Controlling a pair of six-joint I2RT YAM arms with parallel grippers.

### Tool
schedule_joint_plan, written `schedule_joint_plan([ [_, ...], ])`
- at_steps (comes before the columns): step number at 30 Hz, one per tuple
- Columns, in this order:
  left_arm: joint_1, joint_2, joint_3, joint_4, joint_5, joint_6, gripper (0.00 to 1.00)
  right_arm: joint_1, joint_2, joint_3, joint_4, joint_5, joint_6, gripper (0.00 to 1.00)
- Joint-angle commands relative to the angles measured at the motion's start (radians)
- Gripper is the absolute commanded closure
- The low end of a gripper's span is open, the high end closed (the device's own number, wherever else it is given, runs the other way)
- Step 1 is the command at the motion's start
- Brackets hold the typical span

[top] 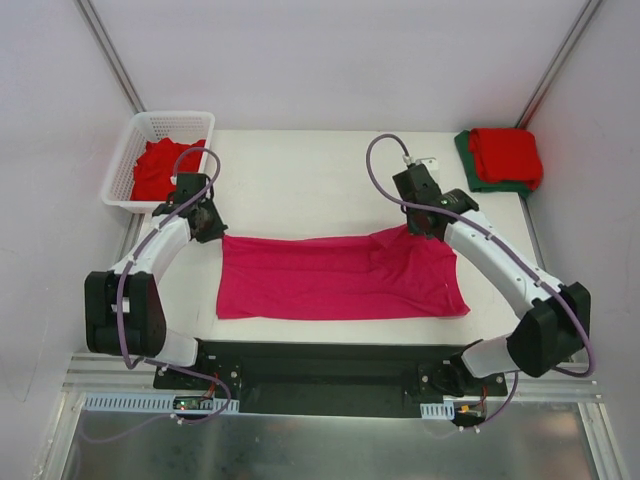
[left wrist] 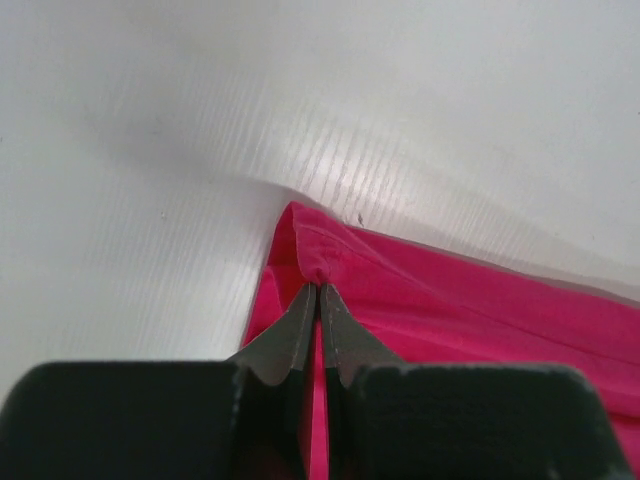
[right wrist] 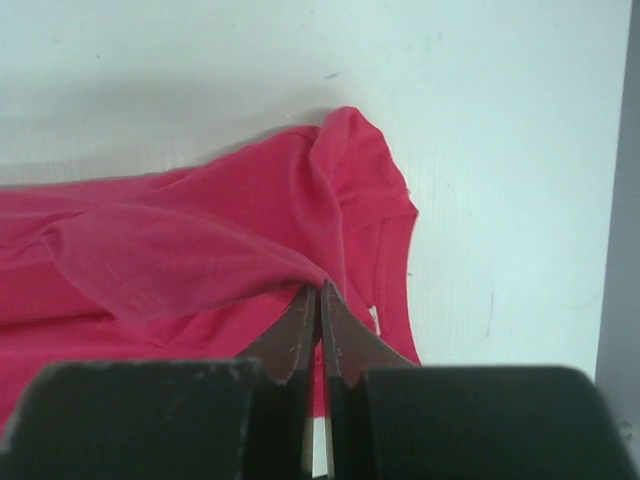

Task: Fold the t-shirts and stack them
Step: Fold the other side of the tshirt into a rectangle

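The magenta t-shirt (top: pixel 340 280) lies mid-table (top: pixel 300 170), seemingly folded once lengthwise, smooth at 6 o'clock and rumpled toward 2 o'clock. At 1 o'clock a folded red t-shirt (top: pixel 505 155) is stacked on a green t-shirt (top: pixel 466 158), while at 10 o'clock a loose red t-shirt (top: pixel 158 170) waits in the basket (top: pixel 122 172). My left gripper (left wrist: pixel 319 290) and right gripper (right wrist: pixel 320 292) are each clamped on the magenta shirt's far edge.

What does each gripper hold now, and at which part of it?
Both hold the pink shirt: the left gripper pinches its far left corner, the right gripper a fold beside the neck opening.
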Motion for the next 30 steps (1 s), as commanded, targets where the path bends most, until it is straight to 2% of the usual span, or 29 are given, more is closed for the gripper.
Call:
schedule_joint_plan([
  [1, 0.002, -0.107, -0.050, -0.012, -0.005, -0.054, 1.00, -0.007, -0.100, -0.023, -0.107, 0.078, 0.056, 0.99],
  [10, 0.002, -0.155, -0.088, -0.046, -0.019, -0.063, 1.00, -0.008, -0.248, -0.079, -0.202, 0.034, 0.092, 0.99],
  [17, 0.002, -0.208, -0.116, -0.064, -0.019, -0.066, 1.00, -0.010, -0.354, -0.118, -0.274, -0.067, 0.127, 0.99],
  [30, 0.001, -0.316, -0.228, -0.096, 0.030, -0.085, 1.00, 0.003, -0.451, -0.217, -0.328, -0.183, 0.185, 0.99],
])
